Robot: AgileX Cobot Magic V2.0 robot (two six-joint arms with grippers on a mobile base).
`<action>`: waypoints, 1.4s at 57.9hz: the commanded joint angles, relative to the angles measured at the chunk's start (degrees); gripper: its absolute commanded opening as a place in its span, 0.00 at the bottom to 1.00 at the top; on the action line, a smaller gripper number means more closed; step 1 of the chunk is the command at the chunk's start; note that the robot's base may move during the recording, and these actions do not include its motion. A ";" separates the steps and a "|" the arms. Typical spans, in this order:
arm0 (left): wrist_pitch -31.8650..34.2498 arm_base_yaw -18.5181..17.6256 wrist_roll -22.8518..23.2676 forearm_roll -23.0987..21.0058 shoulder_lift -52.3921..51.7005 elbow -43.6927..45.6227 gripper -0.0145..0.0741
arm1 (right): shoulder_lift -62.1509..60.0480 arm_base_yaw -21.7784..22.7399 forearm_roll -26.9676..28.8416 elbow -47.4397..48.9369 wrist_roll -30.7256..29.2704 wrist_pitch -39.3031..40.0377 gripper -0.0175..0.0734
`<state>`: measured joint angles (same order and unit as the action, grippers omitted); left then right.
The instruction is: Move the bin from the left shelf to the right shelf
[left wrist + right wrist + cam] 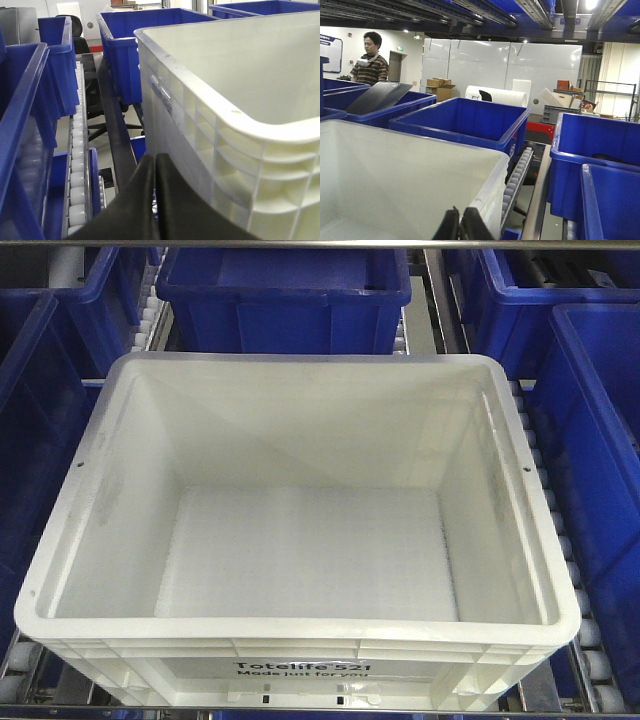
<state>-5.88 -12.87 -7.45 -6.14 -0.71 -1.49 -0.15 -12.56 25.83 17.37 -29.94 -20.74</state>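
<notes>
Both pairs of fingers, left and right, are pressed closed on nothing beside the empty white bin on the roller shelf among 5 blue crates; stiff, probably light but bulky, it is best taken by its ribbed rim on both sides.

One white bin. Five blue crates visible around it from front. Two grippers: left, right. One person.

Bin: white matt plastic, floor perhaps textured; blue crates: glossy plastic.
</notes>
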 commanded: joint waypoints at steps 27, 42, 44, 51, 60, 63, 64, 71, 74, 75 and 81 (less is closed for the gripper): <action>4.03 -0.29 0.03 -0.15 -0.88 -1.10 0.16 | 1.22 0.02 -1.92 1.38 -0.56 4.01 0.18; 4.03 -0.29 0.03 -0.15 -0.88 -1.10 0.16 | 1.22 0.02 -22.00 -5.03 21.21 9.82 0.18; 4.03 -0.29 0.03 -0.15 -0.88 -1.10 0.16 | 1.22 0.02 -23.09 -6.16 22.67 10.64 0.18; 4.03 -0.29 0.03 -0.15 -0.88 -1.10 0.16 | 1.18 0.02 -25.01 -12.51 25.26 14.68 0.18; 4.03 -0.29 0.03 -0.15 -0.87 -1.10 0.16 | -1.12 -0.03 -24.65 -18.39 27.44 16.63 0.18; 4.03 -0.29 0.03 -0.15 -0.87 -1.10 0.16 | -1.12 -0.03 -24.52 -19.34 28.40 16.76 0.18; 4.03 -0.29 0.03 -0.15 -0.87 -1.10 0.16 | -1.12 -0.03 -24.43 -19.69 28.86 16.87 0.18; 4.03 -0.29 0.03 -0.15 -0.87 -1.10 0.16 | -1.12 -0.03 -24.50 -20.11 29.29 15.88 0.18; 4.03 -0.29 0.03 -0.15 -0.87 -1.10 0.16 | -1.12 -0.03 -24.65 -20.11 29.29 15.70 0.18; 4.03 -0.29 0.03 -0.15 -0.87 -1.10 0.16 | -1.12 -0.03 -24.65 -20.11 29.29 15.67 0.18; 4.03 -0.29 0.03 -0.15 -0.87 -1.10 0.16 | -1.12 -0.03 -24.65 -20.11 29.29 15.41 0.18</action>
<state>-5.95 -12.87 -7.58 -6.14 -0.71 -1.49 -0.62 -12.56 1.58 -1.66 -0.78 -9.19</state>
